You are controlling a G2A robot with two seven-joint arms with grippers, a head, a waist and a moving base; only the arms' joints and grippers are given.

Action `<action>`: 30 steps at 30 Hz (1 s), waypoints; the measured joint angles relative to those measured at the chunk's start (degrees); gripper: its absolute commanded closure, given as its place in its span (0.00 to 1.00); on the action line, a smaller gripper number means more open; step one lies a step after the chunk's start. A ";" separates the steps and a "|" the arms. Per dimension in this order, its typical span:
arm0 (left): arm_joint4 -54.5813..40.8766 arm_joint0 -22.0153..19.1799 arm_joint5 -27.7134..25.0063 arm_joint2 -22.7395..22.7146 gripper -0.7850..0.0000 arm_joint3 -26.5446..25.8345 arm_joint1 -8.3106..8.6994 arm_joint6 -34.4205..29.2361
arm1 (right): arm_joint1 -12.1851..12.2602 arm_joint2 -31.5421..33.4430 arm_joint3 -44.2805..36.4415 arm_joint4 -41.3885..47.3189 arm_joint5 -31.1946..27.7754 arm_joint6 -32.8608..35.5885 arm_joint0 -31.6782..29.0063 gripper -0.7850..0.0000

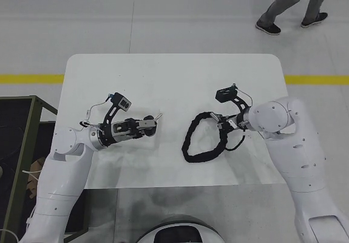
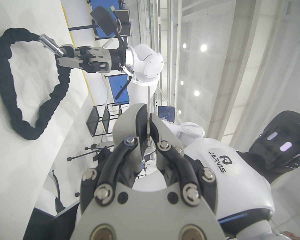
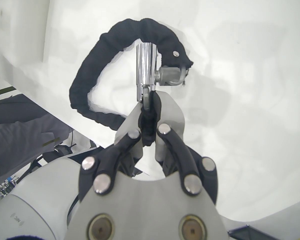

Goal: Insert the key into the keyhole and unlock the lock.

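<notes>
The left gripper (image 2: 148, 116) pinches the key (image 2: 148, 98) between its pads, blade poking past the tips, well apart from the lock (image 3: 145, 68). The right gripper (image 3: 150, 106) is clamped at the lock's chrome barrel end, and the black chain (image 1: 193, 149) is looped on the table (image 1: 162, 73).

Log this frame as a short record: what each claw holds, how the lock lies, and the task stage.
left claw: shut on key, blade sticking out past the fingertips
right claw: shut on lock, at the chain end by the chrome cylinder
lock: black-sleeved chain, looped on the white table
key and lock: apart, a gap of table between them
stage: key not yet inserted
</notes>
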 measured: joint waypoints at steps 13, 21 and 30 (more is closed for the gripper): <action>16.12 -5.91 0.55 -5.82 1.00 -6.22 2.92 -14.99 | 3.74 3.00 7.48 40.33 -12.93 1.45 0.00 1.00; 16.45 -7.87 0.16 -5.80 1.00 -4.73 3.58 -15.08 | 4.64 1.05 9.04 43.35 -12.78 1.44 1.57 1.00; 35.27 -1.88 -19.57 -8.41 1.00 -14.48 3.77 2.55 | 5.12 -1.48 10.48 69.04 -12.53 1.46 0.19 1.00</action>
